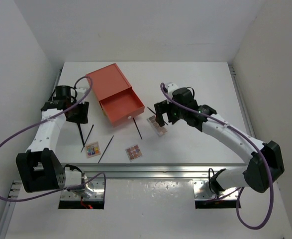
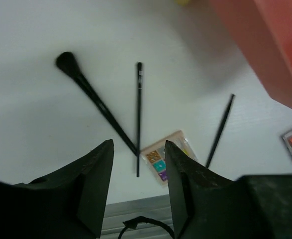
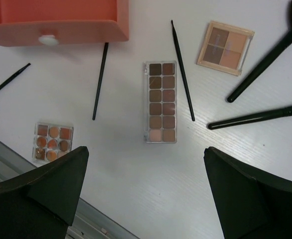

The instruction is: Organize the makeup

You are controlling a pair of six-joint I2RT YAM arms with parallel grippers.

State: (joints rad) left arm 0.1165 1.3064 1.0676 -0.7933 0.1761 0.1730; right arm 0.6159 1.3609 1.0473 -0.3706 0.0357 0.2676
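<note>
My left gripper (image 1: pixel 80 113) is open and empty, hovering over a black makeup brush (image 2: pixel 93 99) and a thin dark stick (image 2: pixel 139 117). A small multicoloured palette (image 2: pixel 165 157) lies just past its fingertips, with another stick (image 2: pixel 220 130) to the right. My right gripper (image 1: pixel 160 118) is wide open and empty above a long brown eyeshadow palette (image 3: pixel 161 102). Around it lie a square four-pan palette (image 3: pixel 225 47), a nine-pan orange palette (image 3: pixel 52 142), two thin sticks (image 3: pixel 100 82) (image 3: pixel 183 69) and two black brush handles (image 3: pixel 265 62) (image 3: pixel 257 117).
The orange drawer box (image 1: pixel 113 94) stands at the back centre-left with its drawer pulled open towards me. Two small palettes (image 1: pixel 92 149) (image 1: pixel 133 152) lie near the table's front metal rail (image 1: pixel 155 172). White walls close in the table on both sides.
</note>
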